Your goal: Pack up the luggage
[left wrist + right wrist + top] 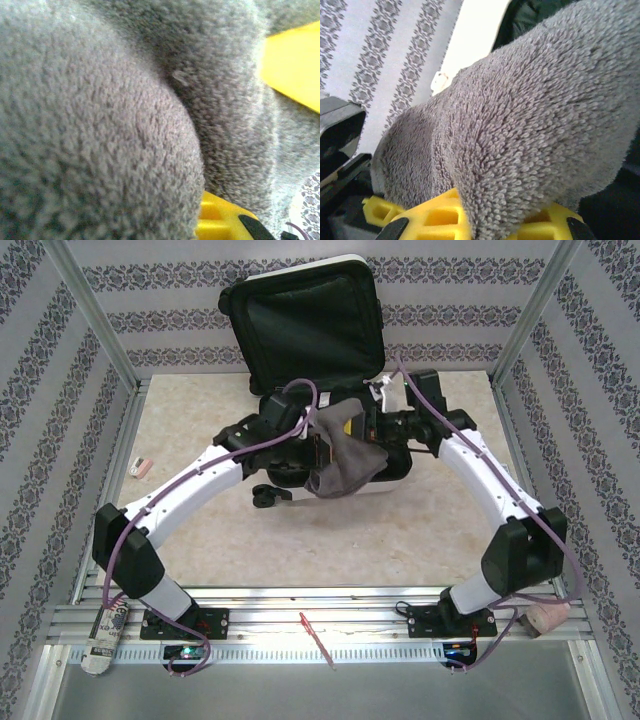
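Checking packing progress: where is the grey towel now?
Top view: towel hangs mid-table between left gripper and right gripper, over the open luggage.

Fuzzy grey terry-cloth towel [345, 468], luggage [310, 325] with matt black fabric lining

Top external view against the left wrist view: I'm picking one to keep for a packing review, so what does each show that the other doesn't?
Top external gives the layout: the luggage open with its lid upright, the left arm and right arm meeting in front of it, and a small pink item on the table. Left wrist gives close detail: the fleecy pile of the grey cloth. Both share that cloth, hanging between the arms from above, and some yellow plastic beside it.
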Robot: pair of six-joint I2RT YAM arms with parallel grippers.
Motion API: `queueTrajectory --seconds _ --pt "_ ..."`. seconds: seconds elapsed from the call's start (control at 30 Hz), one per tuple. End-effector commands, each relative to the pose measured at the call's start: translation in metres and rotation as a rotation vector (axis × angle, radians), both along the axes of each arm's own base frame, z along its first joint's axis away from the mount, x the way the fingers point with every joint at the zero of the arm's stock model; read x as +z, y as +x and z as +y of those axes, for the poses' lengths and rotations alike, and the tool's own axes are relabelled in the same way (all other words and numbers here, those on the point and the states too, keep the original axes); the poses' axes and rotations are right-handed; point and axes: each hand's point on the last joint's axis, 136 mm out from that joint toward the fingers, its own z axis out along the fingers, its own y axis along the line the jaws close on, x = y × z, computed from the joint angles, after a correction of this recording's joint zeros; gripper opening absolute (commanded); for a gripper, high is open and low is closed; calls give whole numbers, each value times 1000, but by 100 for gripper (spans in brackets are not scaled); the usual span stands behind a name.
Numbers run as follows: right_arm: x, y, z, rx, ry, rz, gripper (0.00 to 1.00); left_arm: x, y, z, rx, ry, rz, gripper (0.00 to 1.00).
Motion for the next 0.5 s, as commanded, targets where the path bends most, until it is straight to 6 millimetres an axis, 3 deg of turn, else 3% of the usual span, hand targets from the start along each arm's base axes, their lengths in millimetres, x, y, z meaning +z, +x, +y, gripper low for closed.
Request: queueTrajectory --seconds 0.0,0.13,0.3,0.47 --pt "24 30 18 -7 73 -101 0 28 11 10 -17 -3 -96 11" --pt "7 62 17 -70 40 -103 0 15 38 30 26 18 -96 14" --pt "-49 94 13 -130 -15 -29 0 -12 72 37 35 66 -88 22" --pt "-117 129 -16 -231 -147 35 0 -35 112 39 39 63 -109 51"
